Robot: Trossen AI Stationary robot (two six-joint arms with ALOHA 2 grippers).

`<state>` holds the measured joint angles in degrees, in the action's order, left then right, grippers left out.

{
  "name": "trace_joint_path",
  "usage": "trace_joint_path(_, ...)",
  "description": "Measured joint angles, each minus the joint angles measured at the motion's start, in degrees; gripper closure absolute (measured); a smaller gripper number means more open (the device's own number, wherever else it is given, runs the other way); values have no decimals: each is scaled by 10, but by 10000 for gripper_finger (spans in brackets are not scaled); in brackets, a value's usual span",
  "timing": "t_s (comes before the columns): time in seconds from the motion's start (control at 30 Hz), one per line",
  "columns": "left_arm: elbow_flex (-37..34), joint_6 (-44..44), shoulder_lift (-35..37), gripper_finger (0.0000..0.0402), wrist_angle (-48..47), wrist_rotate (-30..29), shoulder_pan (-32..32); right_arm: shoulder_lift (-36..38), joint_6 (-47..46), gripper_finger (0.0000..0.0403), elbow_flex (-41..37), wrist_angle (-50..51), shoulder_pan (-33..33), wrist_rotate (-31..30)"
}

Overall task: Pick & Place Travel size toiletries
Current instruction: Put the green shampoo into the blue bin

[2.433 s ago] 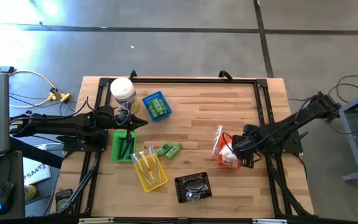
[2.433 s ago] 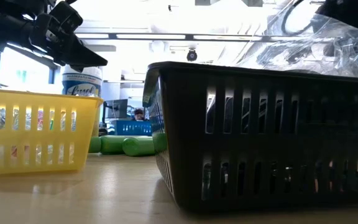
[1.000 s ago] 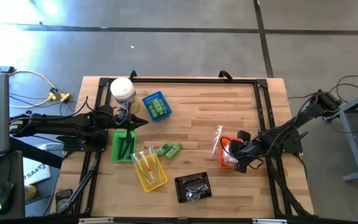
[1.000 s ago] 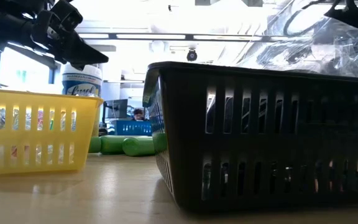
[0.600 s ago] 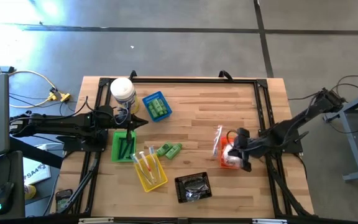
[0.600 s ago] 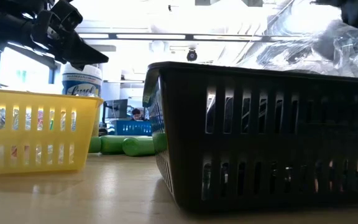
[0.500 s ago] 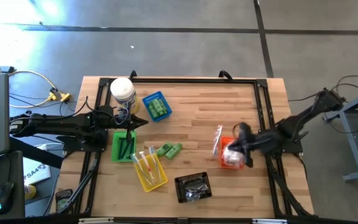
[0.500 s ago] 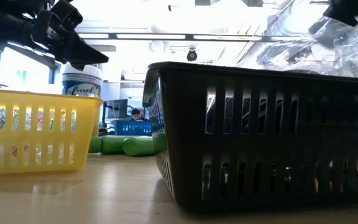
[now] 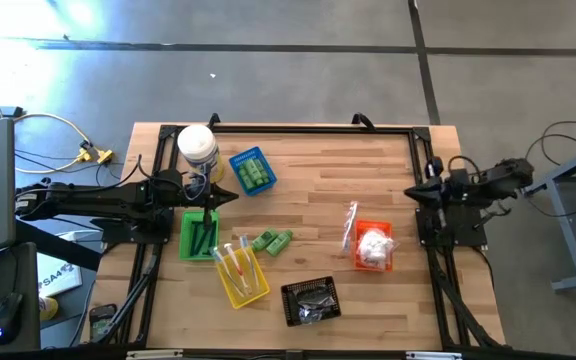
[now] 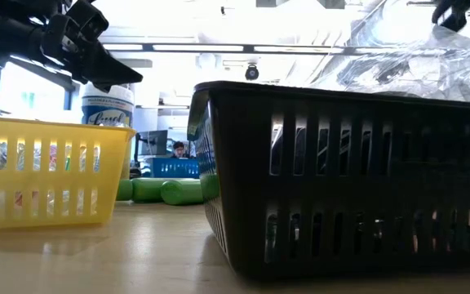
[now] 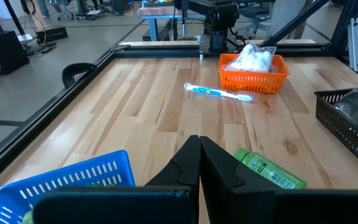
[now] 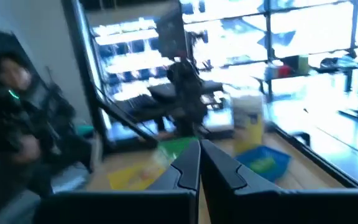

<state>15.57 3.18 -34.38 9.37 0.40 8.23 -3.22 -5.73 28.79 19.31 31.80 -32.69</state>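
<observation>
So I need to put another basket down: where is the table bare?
Bare wood runs between the blue basket and the orange basket, up to the far edge. It is crowded by the green basket, yellow basket, green bottles and black basket.

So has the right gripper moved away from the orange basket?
Yes. The right gripper has pulled back toward the table's right edge, leaving the orange basket behind, fingers shut.

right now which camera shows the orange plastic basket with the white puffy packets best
The left wrist view: the orange plastic basket shows side-on, white puffy packets heaped inside. The high view shows it from above, smaller. The low view hides it; the right wrist view misses it.
</observation>
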Motion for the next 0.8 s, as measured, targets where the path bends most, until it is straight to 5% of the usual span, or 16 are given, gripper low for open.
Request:
trace_joint_path(0.2,0,0,0,402,-2,-2,0,27,-10,400,-24,48,-4,45)
trace_joint_path(0.53,0,26,0,402,29,-1,0,8,-15,400,-127,-78,-23,64)
trace_joint_path(0.8,24,56,0,402,45,-22,0,25,22,401,-162,-115,-106,68)
